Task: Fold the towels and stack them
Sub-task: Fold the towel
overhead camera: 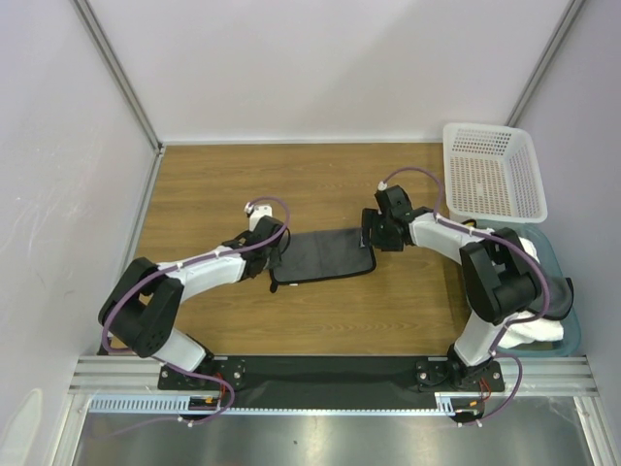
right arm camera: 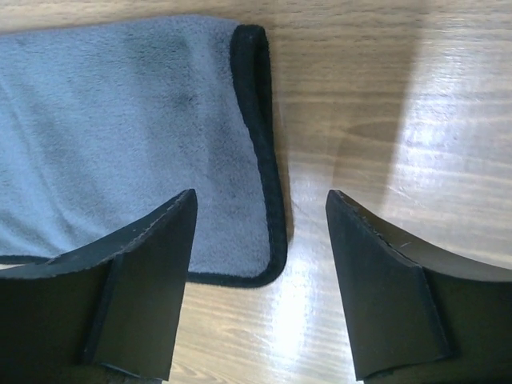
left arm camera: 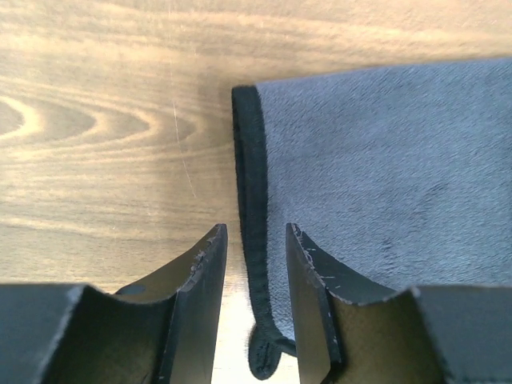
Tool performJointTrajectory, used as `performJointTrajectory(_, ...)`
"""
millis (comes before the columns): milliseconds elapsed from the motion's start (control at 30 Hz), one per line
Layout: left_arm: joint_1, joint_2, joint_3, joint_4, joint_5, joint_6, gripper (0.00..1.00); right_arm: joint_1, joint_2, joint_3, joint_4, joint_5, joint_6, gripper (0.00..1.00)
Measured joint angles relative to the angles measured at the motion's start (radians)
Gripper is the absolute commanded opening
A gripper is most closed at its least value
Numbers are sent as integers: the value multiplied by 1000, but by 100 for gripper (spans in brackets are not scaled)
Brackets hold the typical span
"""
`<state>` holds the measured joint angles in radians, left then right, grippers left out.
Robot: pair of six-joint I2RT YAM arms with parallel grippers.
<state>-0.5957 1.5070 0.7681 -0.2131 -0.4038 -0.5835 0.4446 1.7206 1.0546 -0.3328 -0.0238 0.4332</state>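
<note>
Setting was a robot test cell in a lab, not a home or shop. A wood-grain tabletop (overhead camera: 388, 311) was boxed in on three sides by plain white panels (overhead camera: 320, 68) held in bare aluminium posts (overhead camera: 117, 73). The left arm (overhead camera: 184, 282) and right arm (overhead camera: 485, 272) stood bolted to a black base plate (overhead camera: 330, 371) along an aluminium rail (overhead camera: 107, 371) at the near edge. Exposed purple cable (overhead camera: 417, 171) looped along the arms. Lighting was flat and even.

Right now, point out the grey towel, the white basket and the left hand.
grey towel (overhead camera: 322, 257): top external view, middle of the cloth.
white basket (overhead camera: 482, 143): top external view, far wall.
left hand (left arm camera: 256, 232): left wrist view, gap between the fingertips, over the towel's hem.
</note>
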Motion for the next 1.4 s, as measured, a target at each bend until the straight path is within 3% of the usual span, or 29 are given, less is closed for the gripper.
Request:
performJointTrajectory(200,27,0,-36,33,40,-1,39,-1,41,0,25,-11,1,65)
performJointTrajectory(267,39,2,-36,42,45,-1,39,-2,44,0,36,-11,2,59)
performJointTrajectory(433,62,9,-36,72,45,0,38,-2,60,0,66,-16,14,34)
performJointTrajectory(500,64,14,-36,80,45,0,37,-2,65,-3,79,-20,22,29)
performJointTrajectory(667,65,35,-38,108,53,-2,35,-2,72,-10,99,-31,27,1)
performJointTrajectory(967,70,49,-68,166,62,-11,27,-3,58,-9,74,-29,24,0)
performJointTrajectory(1400,78,62,-101,299,129,-19,25,46,-25,107,-7,-6,-13,0)
